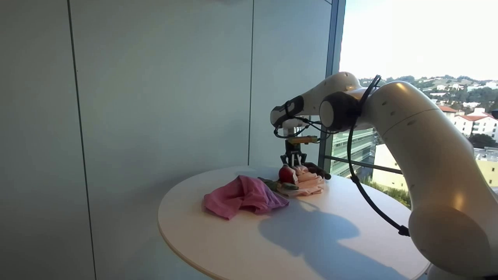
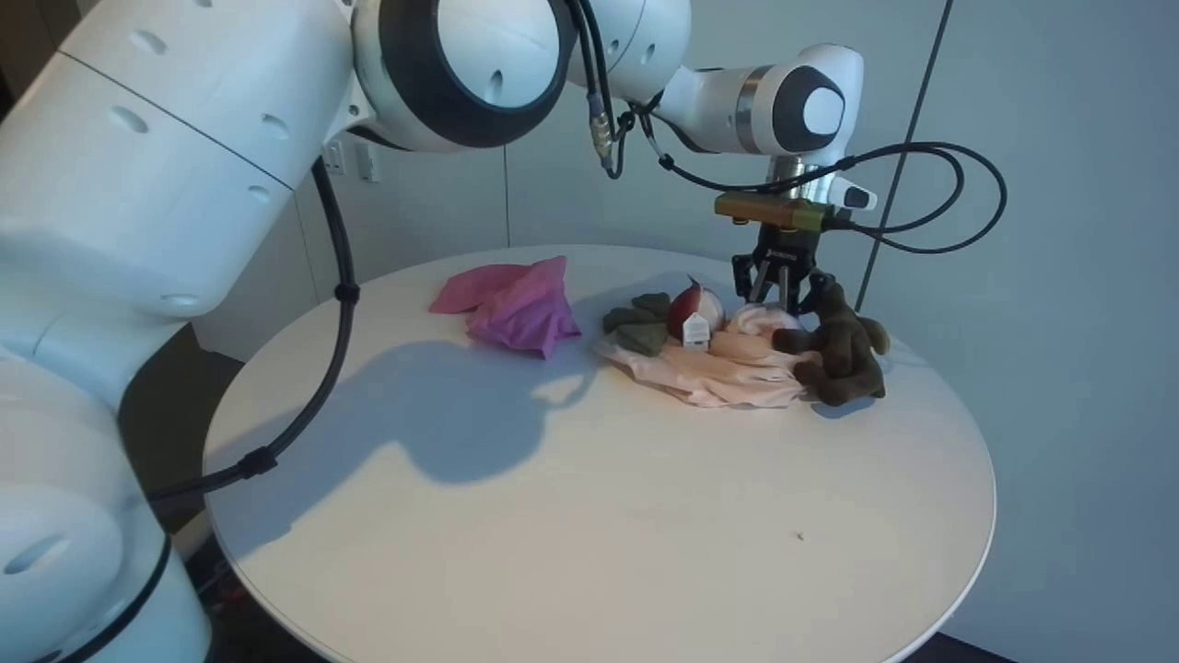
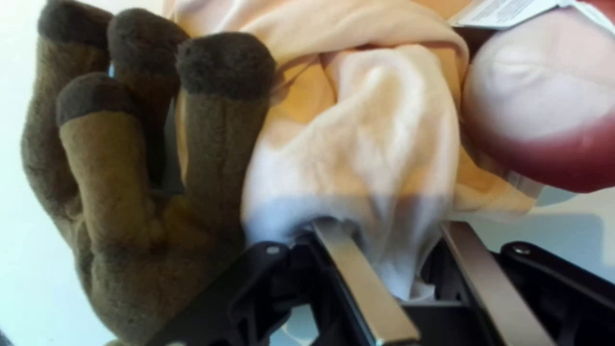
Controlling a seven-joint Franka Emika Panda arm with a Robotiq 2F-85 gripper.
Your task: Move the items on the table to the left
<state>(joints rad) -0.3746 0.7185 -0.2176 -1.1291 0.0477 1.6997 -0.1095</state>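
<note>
My gripper [image 1: 295, 162] is above the peach cloth [image 1: 311, 186] on the round white table [image 1: 218, 241]. In the wrist view its fingers [image 3: 391, 228] are apart, with a bunched fold of the peach cloth [image 3: 365, 129] between them. A gap shows between the fold and one finger. A brown plush toy [image 2: 843, 354] lies against the cloth, close beside the gripper. A red and white round toy [image 2: 697, 306] with a white tag sits on the cloth's other side. A dark green soft item [image 2: 642, 333] lies next to it. A pink-purple cloth [image 2: 525, 308] lies apart on the table.
A wall [image 1: 163, 85] stands behind the table, and a window [image 1: 420, 42] shows beside the arm in an exterior view. The table's rim [image 2: 990, 516] curves round the items. The arm's shadow falls across the tabletop [image 2: 589, 552].
</note>
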